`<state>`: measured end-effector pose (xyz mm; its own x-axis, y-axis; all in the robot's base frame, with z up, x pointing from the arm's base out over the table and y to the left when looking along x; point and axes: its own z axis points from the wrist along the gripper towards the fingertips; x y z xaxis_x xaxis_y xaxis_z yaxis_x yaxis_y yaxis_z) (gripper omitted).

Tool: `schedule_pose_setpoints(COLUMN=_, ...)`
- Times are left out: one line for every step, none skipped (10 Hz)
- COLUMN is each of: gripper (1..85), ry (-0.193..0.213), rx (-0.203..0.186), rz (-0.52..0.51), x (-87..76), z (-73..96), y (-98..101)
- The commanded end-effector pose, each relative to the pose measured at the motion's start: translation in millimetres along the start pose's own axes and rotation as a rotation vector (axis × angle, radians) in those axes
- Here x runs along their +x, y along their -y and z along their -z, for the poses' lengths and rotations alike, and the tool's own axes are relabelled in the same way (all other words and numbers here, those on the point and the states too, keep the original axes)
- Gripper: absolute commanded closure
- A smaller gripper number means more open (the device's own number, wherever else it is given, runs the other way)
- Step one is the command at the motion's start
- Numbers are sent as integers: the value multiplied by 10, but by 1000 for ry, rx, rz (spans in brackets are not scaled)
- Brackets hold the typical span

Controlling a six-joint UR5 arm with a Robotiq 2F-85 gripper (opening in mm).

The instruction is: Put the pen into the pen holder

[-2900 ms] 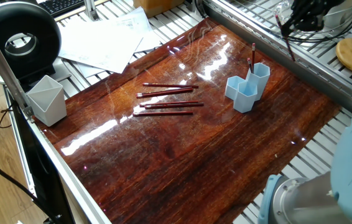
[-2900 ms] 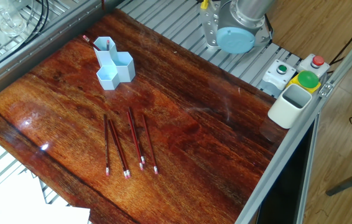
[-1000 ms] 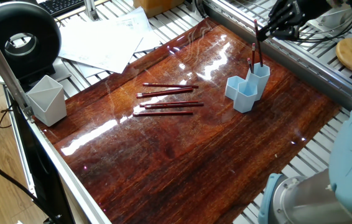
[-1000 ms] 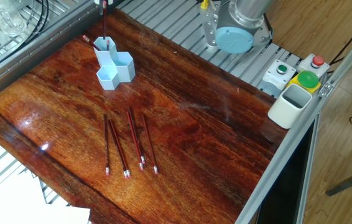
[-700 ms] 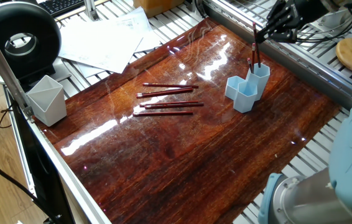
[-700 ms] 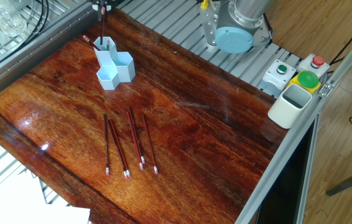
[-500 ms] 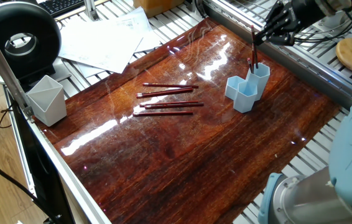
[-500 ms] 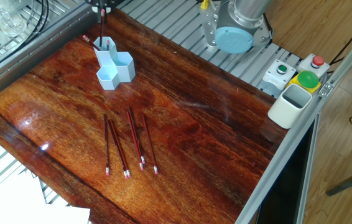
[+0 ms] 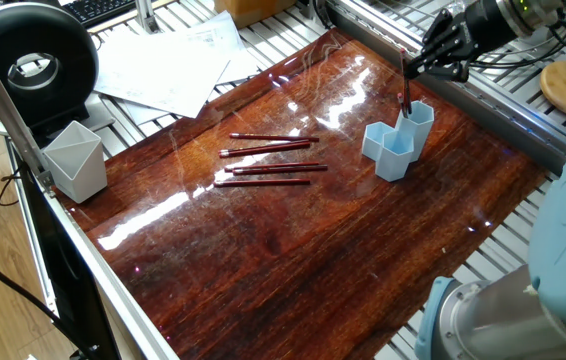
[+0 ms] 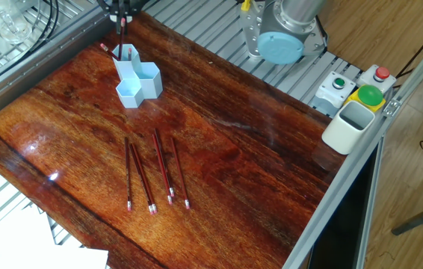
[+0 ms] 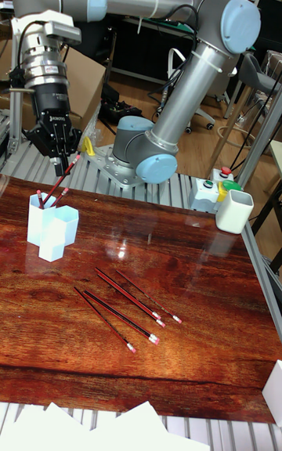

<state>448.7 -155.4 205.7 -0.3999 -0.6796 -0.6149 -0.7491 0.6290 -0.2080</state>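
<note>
Black two-finger gripper [image 11: 66, 160] hangs just above the small light blue plastic pen holder of joined hexagonal tubes [image 11: 49, 232], its fingers pinched on the top end of a thin dark red pen [image 11: 63, 178]. That pen slants down from the fingertips, and its lower end sits inside the tallest rear tube of the holder. Two other red pens [image 11: 39, 197] already stand in the same tube, leaning against the rim.

The holder stands upright near the far edge of the glossy reddish-brown wooden table [image 10: 226, 157]. Well apart from it, six more red pens [image 10: 155, 174] lie roughly parallel on the wood. At the table's corner a pale grey-white angular cup [image 9: 75, 160] stands by itself, beside a green and a red push button [image 10: 372, 86] in the other fixed view.
</note>
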Motion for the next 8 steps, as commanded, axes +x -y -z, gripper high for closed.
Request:
schedule_pose_setpoints(gripper=847, ry=25, rx=15, rz=8, x=26, z=-55, y=46)
schedule_pose_setpoints(gripper=847, ry=31, rx=17, rz=10, x=36, z=-76, y=50)
schedule_pose_setpoints(gripper=847, ry=34, rx=17, rz=8, x=42, z=-85, y=46)
schedule_pose_setpoints(gripper=847, ry=38, rx=22, rz=9, x=49, z=-98, y=55)
schedule_pose_setpoints(gripper=847, ry=42, rx=22, rz=9, x=58, z=-115, y=52)
schedule_pose_setpoints(gripper=847, ry=45, rx=22, rz=9, x=72, z=-131, y=52)
schedule_pose_setpoints(gripper=847, ry=50, rx=21, rz=7, x=73, z=-143, y=49)
schedule_pose_setpoints(gripper=847, ry=65, rx=12, rz=-4, x=50, z=-155, y=27)
